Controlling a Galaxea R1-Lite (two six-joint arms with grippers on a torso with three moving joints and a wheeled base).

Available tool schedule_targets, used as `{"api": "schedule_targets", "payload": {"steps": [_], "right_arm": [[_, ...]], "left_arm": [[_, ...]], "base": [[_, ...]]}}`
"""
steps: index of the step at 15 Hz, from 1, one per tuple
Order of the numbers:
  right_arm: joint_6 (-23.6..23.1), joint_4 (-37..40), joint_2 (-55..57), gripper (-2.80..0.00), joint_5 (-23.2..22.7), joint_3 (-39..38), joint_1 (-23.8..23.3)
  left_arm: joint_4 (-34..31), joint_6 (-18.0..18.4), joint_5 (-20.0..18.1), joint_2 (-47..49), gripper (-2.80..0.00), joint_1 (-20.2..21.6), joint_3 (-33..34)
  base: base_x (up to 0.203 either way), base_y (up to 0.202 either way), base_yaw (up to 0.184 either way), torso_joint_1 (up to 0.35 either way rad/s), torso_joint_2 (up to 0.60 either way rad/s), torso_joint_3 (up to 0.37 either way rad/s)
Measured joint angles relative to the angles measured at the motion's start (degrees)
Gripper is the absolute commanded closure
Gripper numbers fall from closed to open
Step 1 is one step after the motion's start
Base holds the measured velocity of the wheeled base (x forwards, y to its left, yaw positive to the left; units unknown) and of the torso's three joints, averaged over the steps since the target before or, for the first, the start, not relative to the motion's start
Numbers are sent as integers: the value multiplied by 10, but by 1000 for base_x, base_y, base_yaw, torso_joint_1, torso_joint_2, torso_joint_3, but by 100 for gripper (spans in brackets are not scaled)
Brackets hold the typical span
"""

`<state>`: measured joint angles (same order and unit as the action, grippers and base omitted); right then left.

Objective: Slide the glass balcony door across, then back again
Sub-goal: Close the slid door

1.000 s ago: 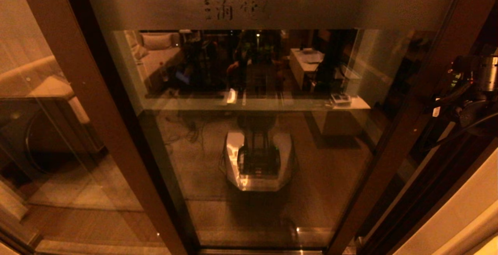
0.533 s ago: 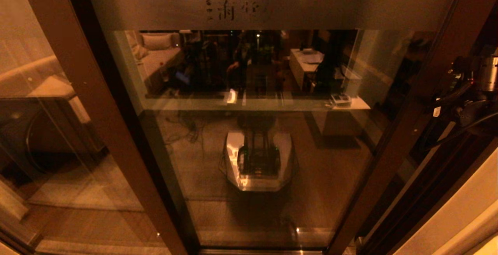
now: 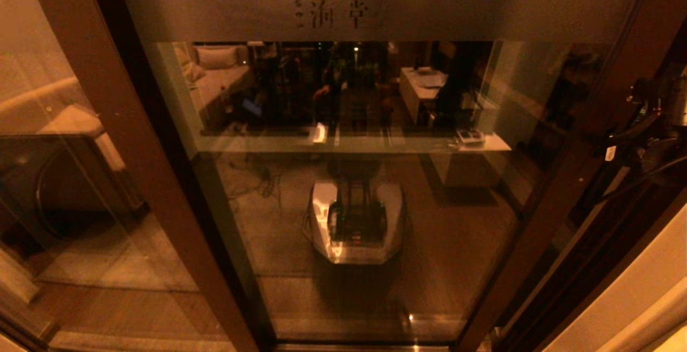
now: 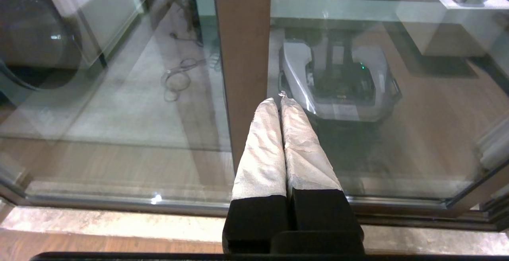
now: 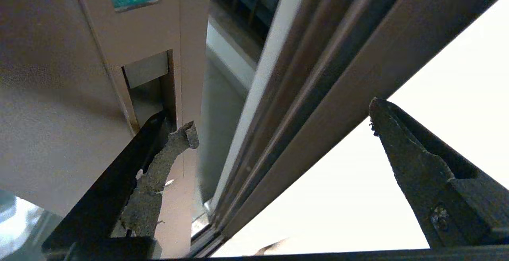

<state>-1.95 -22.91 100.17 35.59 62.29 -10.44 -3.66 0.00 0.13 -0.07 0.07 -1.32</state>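
Dim room reflected; glass balcony door smooth, brown-framed, frosted band.

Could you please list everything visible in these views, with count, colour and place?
glass balcony door: one, clear glass in dark brown frame, centre of the head view.
frosted band: one, grey, across the door's top, with etched characters.
side glass pane: one, brown-framed, left of the door.
door recess: one, grey, in the door's edge.
left hand: one, pale-wrapped fingers shut, low before the glass.
right hand: one, black, open, one finger at the recess.
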Motion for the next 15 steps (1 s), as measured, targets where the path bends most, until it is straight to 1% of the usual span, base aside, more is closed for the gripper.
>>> {"api": "schedule_targets", "payload": {"steps": [7,12,15], "right_arm": [[-6,-7,-5,-280,0,4,-11],[-39,1,-61,-280,-31,-33,-10],[-45,25,-102,-280,-76,-50,-17]], "left_arm": [[0,0,0,0,0,0,0],[0,0,0,0,0,0,0],[0,0,0,0,0,0,0]], "base": [[0,0,0,0,0,0],[0,0,0,0,0,0],[0,0,0,0,0,0]]}}
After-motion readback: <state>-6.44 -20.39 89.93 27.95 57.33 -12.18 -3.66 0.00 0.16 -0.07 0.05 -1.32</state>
